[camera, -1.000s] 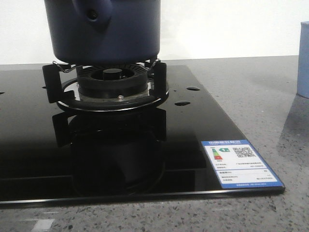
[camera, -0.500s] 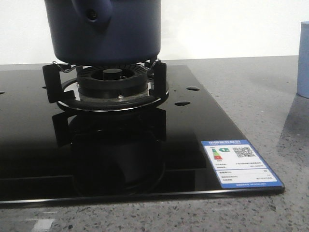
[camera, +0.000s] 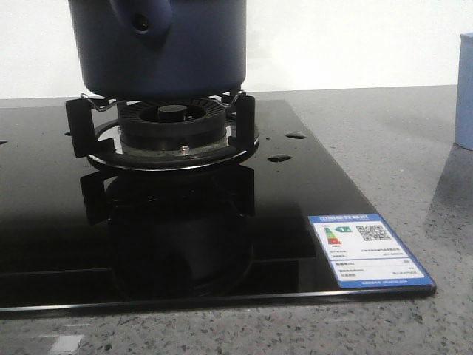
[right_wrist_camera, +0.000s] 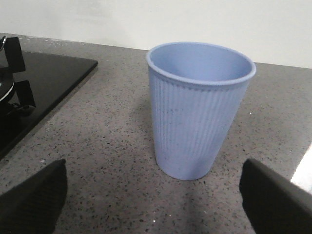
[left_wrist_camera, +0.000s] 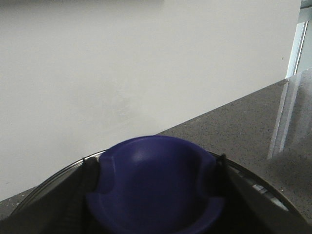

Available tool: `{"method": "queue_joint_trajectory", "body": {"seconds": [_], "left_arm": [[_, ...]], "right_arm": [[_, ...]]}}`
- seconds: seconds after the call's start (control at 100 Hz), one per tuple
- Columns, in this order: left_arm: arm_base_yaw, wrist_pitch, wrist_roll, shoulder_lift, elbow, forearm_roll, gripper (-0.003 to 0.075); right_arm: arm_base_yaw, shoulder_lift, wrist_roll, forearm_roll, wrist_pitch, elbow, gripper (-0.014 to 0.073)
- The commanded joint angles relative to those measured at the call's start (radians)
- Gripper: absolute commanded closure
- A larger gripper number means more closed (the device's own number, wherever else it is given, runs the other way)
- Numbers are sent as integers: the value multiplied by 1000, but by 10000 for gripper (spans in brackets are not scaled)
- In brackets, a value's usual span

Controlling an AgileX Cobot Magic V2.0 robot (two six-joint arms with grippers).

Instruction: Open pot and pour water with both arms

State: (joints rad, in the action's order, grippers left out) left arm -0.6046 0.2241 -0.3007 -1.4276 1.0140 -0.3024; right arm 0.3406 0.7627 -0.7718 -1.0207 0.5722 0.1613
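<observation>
Upward, the pot (camera: 162, 48) on the burner (camera: 171, 126) is cropped, lid unseen. Left end effector (left_wrist_camera: 155, 195): fingers flank a blue knob (left_wrist_camera: 155, 183), grip unclear. Right end effector (right_wrist_camera: 156, 195): spread apart, pale cup (right_wrist_camera: 199, 109) beyond.

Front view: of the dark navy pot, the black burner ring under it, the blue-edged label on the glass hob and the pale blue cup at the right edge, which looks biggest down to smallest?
1. Dark navy round pot, though cropped at the top.
2. Black burner ring.
3. Blue-edged label; it lies nearer the camera, which flatters it.
4. Pale blue cup: only a sliver shows, so its true rank is unsure.

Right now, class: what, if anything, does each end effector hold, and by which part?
The left end effector grips a dark blue knob, apparently the pot's lid. The right end effector is open around nothing, facing the pale blue cup.
</observation>
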Motion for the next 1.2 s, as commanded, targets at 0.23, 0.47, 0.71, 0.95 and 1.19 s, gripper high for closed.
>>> {"method": "queue_joint_trajectory", "body": {"seconds": [0.23, 0.47, 0.71, 0.95, 1.19], "left_arm": [[-5, 78, 1, 29, 36, 12, 204], [-5, 73, 1, 83, 36, 21, 132], [37, 51, 1, 241, 36, 21, 151], [184, -89, 1, 341, 36, 21, 473], [287, -188, 1, 444, 36, 32, 740]], "right_arm": [[1, -6, 1, 22, 41, 23, -56], [1, -6, 1, 22, 52, 23, -56], [-28, -6, 1, 48, 138, 25, -20], [-28, -6, 1, 126, 340, 39, 465], [-28, -8, -104, 64, 288, 186, 659]]}}
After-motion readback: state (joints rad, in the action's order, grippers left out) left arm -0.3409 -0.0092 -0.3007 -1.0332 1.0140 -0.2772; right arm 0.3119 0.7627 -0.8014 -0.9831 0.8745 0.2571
